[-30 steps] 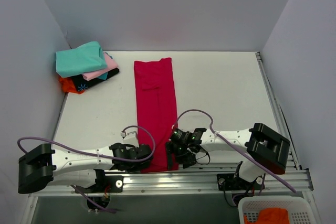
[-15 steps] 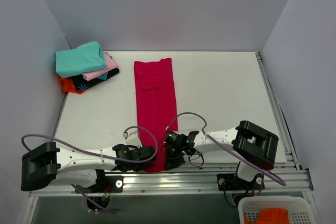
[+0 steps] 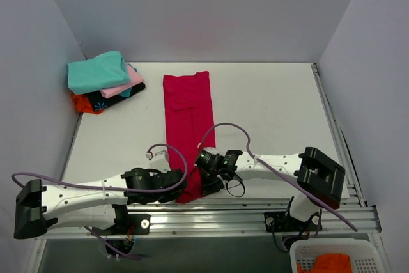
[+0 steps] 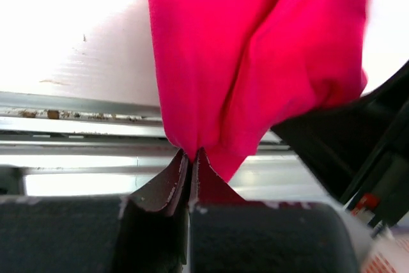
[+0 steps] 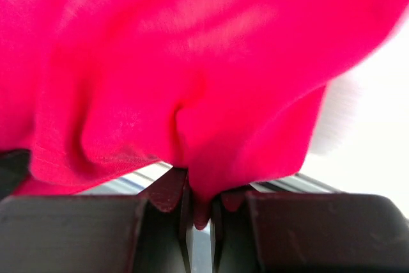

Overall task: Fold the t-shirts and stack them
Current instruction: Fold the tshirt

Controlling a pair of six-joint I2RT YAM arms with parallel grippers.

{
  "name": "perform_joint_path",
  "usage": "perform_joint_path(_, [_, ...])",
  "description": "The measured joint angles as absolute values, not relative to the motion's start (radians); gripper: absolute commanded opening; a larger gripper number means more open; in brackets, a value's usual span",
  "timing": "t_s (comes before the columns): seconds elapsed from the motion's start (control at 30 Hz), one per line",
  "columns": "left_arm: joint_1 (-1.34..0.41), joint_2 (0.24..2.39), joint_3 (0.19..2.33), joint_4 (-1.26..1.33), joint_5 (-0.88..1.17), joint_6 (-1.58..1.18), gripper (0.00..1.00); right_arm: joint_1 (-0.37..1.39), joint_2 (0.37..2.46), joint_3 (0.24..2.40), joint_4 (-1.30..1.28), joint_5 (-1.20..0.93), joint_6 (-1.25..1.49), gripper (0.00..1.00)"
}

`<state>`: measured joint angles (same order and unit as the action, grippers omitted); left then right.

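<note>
The red shirt [image 3: 189, 116] lies as a long narrow strip down the middle of the desk [image 3: 275, 113], its far end flat and square, its near end gathered to a bunched point at the desk's front edge. That point sits between the two tools. The left tool [image 3: 181, 187] reaches in from the left, and its wrist view shows its fingers closed tight on a small pinch of the red shirt [image 4: 255, 49], the left tool [image 4: 190, 158] gripping the lowest fold while the cloth rises in soft creases above it. The right tool [image 3: 203, 181] comes in from the right, just beside the other; in its own view the right tool [image 5: 199, 206] is also clamped narrow on a tuck of the red shirt [image 5: 192, 62], which fills most of that frame. The front rail [image 3: 243, 218] runs just beneath both grips. Well apart, in the far left corner, a pile holds the teal shirt [image 3: 96, 71] on top, the pink shirt [image 3: 130, 81] under it, then the black shirt [image 3: 112, 99] and the orange shirt [image 3: 83, 103] peeking out at the bottom. Off the desk at the near right, a white basket [image 3: 332, 243] holds an orange cloth [image 3: 323, 264].
</note>
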<state>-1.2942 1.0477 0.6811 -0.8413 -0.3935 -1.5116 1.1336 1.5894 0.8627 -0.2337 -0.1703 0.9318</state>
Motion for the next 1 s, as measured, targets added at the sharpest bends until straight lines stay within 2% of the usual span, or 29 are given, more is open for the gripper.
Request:
perform_joint_path(0.23, [-1.245,0.912,0.776,-0.974,-0.388,-1.465,0.02,1.108,1.554,1.059,-0.395,-0.112,0.879,0.00])
perform_joint_path(0.37, [-1.069,0.929,0.833,-0.978,-0.324,-1.359,0.02,1.045,1.559,1.168,-0.462,-0.112,0.833,0.00])
perform_joint_path(0.53, [-0.860,1.055,0.902,-0.920,-0.200,-1.199,0.02,0.949,1.602,1.281,-0.508,-0.121,0.772,0.00])
perform_joint_path(1.0, [-0.601,1.514,1.181,-0.746,0.048,-0.901,0.02,0.733,1.810,1.535,-0.637,-0.134,0.583,0.00])
